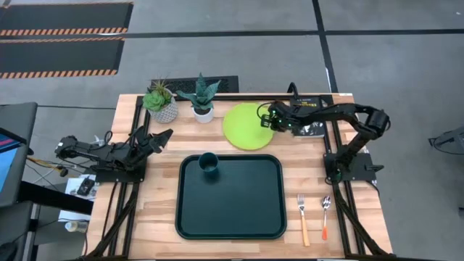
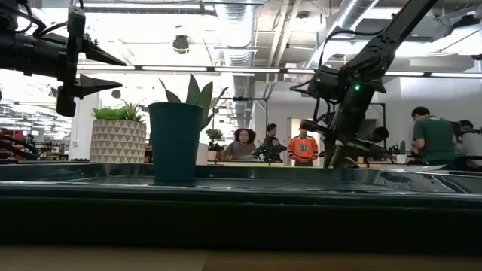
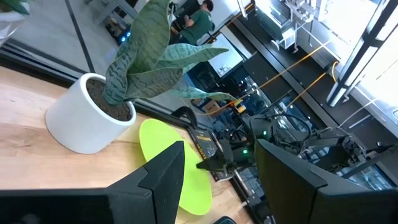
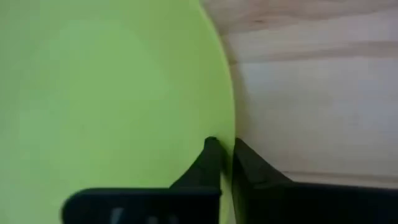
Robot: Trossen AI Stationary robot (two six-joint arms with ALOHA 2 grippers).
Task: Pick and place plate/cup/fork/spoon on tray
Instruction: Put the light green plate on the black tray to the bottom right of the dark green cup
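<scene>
The lime-green plate (image 1: 245, 125) lies on the table behind the tray (image 1: 230, 230). My right gripper (image 1: 267, 119) is at the plate's right edge, shut on its rim; the right wrist view shows the plate (image 4: 124, 93) filling its left side. The teal cup (image 1: 209, 164) stands upright in the tray's far left corner. The yellow-handled fork (image 1: 303, 217) and the red-handled spoon (image 1: 325, 215) lie side by side on the table right of the tray. My left gripper (image 1: 163, 136) is open and empty, raised near the table's left side. My right gripper pinches the plate's rim at its right edge (image 4: 229, 134) between its two fingers, one finger (image 4: 208, 162) over the plate's face, the other outside the rim. The fingers come from the table's right, slanting down. Whether that edge is lifted off the table I cannot tell.
Two plant pots, a patterned one (image 1: 162, 109) and a white one (image 1: 203, 111), stand at the far edge left of the plate. A black book (image 1: 312, 116) lies under my right arm at the far right. People stand in the room beyond the table (image 2: 303, 147).
</scene>
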